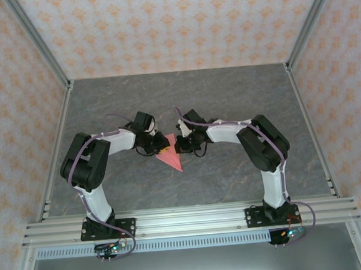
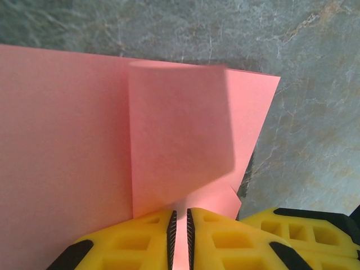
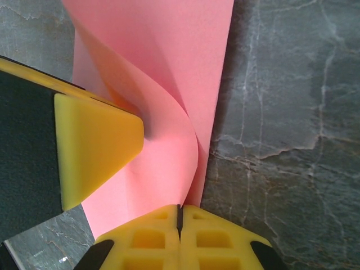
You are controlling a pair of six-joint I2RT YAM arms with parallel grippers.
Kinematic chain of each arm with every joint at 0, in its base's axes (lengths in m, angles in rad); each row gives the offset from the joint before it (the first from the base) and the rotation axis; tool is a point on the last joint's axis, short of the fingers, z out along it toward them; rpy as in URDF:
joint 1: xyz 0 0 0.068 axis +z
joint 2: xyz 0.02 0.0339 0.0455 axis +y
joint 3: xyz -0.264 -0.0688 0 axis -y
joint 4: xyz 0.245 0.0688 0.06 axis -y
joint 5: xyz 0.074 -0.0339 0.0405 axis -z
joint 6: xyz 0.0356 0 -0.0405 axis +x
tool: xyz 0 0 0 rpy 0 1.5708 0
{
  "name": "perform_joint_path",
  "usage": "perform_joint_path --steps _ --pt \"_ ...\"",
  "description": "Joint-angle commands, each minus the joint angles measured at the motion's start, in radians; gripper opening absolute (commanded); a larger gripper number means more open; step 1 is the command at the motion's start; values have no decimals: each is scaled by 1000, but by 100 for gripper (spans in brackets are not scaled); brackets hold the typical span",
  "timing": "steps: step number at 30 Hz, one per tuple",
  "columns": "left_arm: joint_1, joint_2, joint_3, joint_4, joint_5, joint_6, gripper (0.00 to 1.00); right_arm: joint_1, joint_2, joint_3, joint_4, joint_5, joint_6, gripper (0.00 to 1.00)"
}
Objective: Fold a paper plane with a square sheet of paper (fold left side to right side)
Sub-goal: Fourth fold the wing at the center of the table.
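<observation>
Grey marbled tabletop (image 1: 228, 106), patterned walls (image 1: 159, 24). Thin salmon-pink paper sheet (image 1: 173, 155) at centre, tip toward five o'clock. At nine o'clock left gripper (image 2: 180, 219) is part open at lifted flap; at three o'clock right gripper (image 3: 180, 209) pinches curled edge.

Tabletop (image 1: 227, 94): dark grey, stone-look, thin pale veins running across it; matte, faint shading near the middle.
Far wall (image 1: 172, 23): pale wallpaper, small orange floral motifs in regular rows.
Left wall (image 1: 11, 123): same wallpaper, same motif.
Right wall (image 1: 352, 96): same again.
Left post (image 1: 38, 40): silver slotted metal bar, slanting down to the table's far left corner.
Right post (image 1: 309, 18): matching bar, meeting the far right corner.
Near rail (image 1: 187, 221): silver slotted extrusion, spanning the table's near edge from left to right.
Slotted strip (image 1: 189, 242): pale, finely ribbed, lying just nearer than the rail.
Near panel (image 1: 191, 265): plain grey sheet, dull sheen, at the nearest edge.
</observation>
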State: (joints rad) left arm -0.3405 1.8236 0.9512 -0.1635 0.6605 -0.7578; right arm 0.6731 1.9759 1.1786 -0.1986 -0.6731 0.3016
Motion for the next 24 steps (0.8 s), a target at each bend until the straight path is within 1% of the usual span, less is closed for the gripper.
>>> perform_joint_path --steps 1,4,6,9,13,18,24 --pt "-5 23 -41 -18 -46 18 18 16 17 16 -44 6 -10 4" --pt "-5 22 -56 -17 -55 19 18 16 -22 22 -34 3 -1 11" --pt "-5 22 -67 -14 -61 18 18 14 -63 23 -37 14 1 18" --pt "-5 22 -81 -2 -62 13 17 15 -120 21 -69 40 2 25" --pt "-4 16 -90 4 -64 11 17 25 -200 -15 -121 38 5 27" --pt "-5 10 -92 5 -67 12 17 94 -282 -69 -235 103 4 28" --pt "-4 5 -94 8 -67 11 17 168 -270 -70 -293 186 38 28"
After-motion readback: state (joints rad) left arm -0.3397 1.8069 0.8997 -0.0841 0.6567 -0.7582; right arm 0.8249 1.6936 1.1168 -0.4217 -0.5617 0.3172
